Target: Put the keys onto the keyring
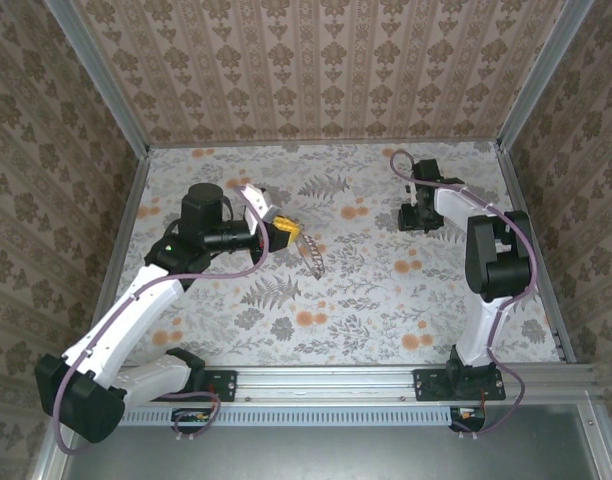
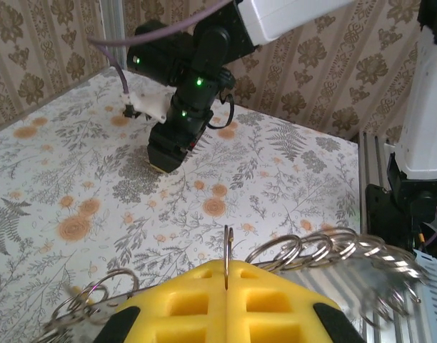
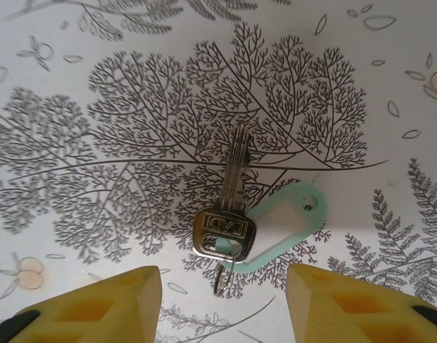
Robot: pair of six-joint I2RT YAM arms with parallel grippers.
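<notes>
Nothing is threaded yet, so the task is at an early stage. The key [image 3: 230, 207] is silver, with a mint-green tag [image 3: 281, 227] on a small ring of its own. It lies flat on the floral counter [image 1: 366, 300], blade pointing away from the right tool [image 3: 223, 280]. That tool hangs just above the key with its yellow fingers spread, one to each side of the key's head. They touch neither key nor tag, so the tool grasps nothing.

The keyring [image 2: 325, 246], a chain of linked metal split rings, is well apart from the key, off to its left and raised clear of the counter. The left tool [image 1: 276, 233] is clenched on one thin ring, and the rest of the chain droops to both sides.

By my judgement, what remains is to pick up the key, bring it to the chain and work it onto a ring.

I cannot tell whether the right fingers are low enough to catch the key's head. The chain's far ends blur and run past the edges of the left wrist view. From overhead, the right tool covers the spot where the key lies.
</notes>
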